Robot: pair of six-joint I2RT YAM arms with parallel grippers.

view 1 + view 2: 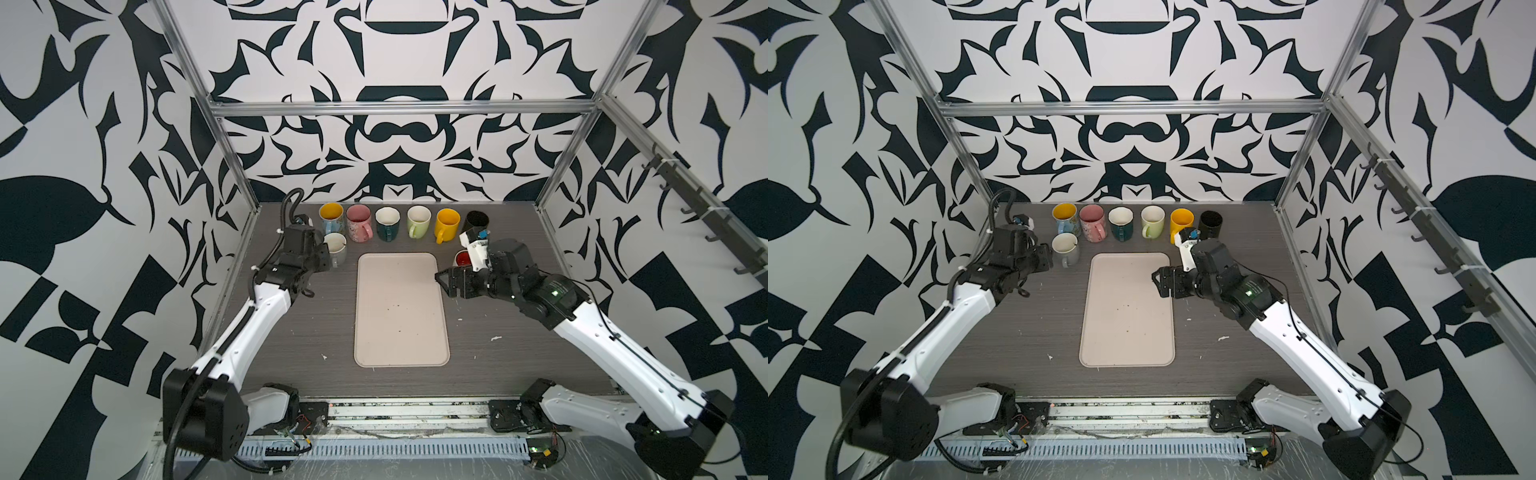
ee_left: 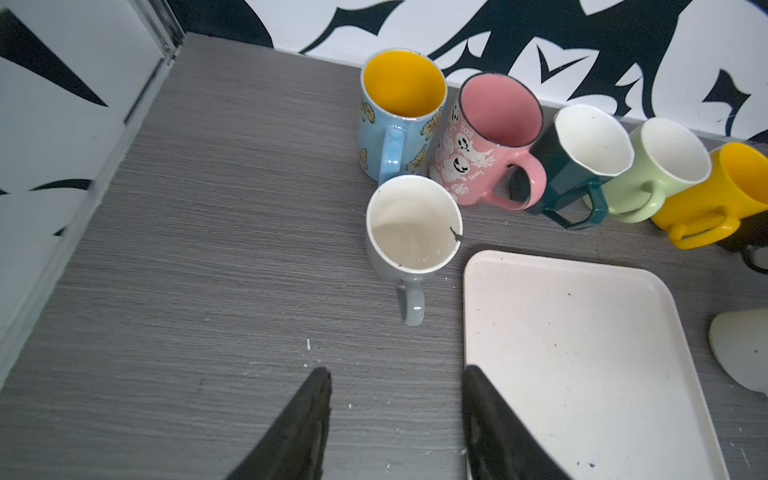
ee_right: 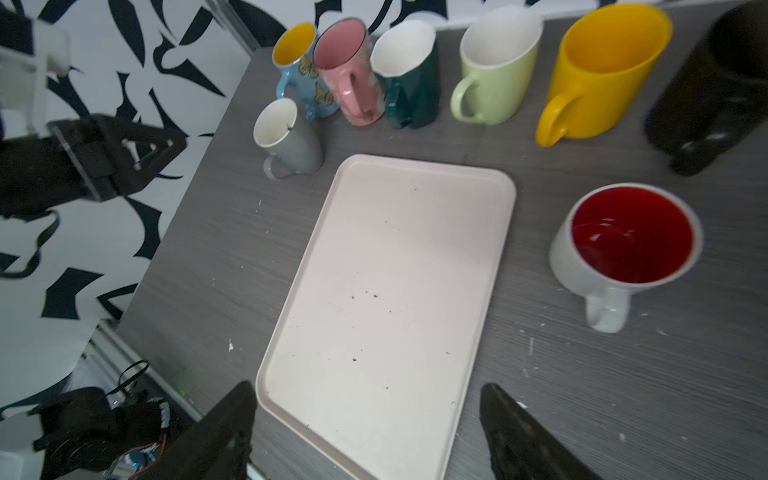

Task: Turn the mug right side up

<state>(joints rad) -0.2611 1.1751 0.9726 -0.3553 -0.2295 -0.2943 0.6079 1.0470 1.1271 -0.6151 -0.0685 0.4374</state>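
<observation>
The grey mug [image 1: 336, 248] [image 1: 1065, 248] [image 2: 413, 232] [image 3: 287, 139] stands upright on the table, mouth up, by the tray's far left corner. Its handle points toward my left gripper [image 1: 323, 261] [image 1: 1045, 258] [image 2: 397, 374]. That gripper is open with nothing between its fingers and sits a short way back from the handle, apart from it. My right gripper [image 1: 439, 277] [image 1: 1155, 277] [image 3: 368, 388] is open and empty over the tray's right edge. A white mug with a red inside [image 1: 462, 258] [image 3: 631, 237] stands upright beside the right arm.
A beige tray [image 1: 401, 309] [image 1: 1127, 309] [image 2: 582, 332] [image 3: 386, 270] lies mid-table. Several upright mugs line the back wall: blue [image 1: 331, 216], pink [image 1: 358, 220], dark green [image 1: 387, 224], light green [image 1: 418, 222], yellow [image 1: 446, 224], black [image 1: 476, 222]. A metal frame post [image 1: 232, 166] borders the left side.
</observation>
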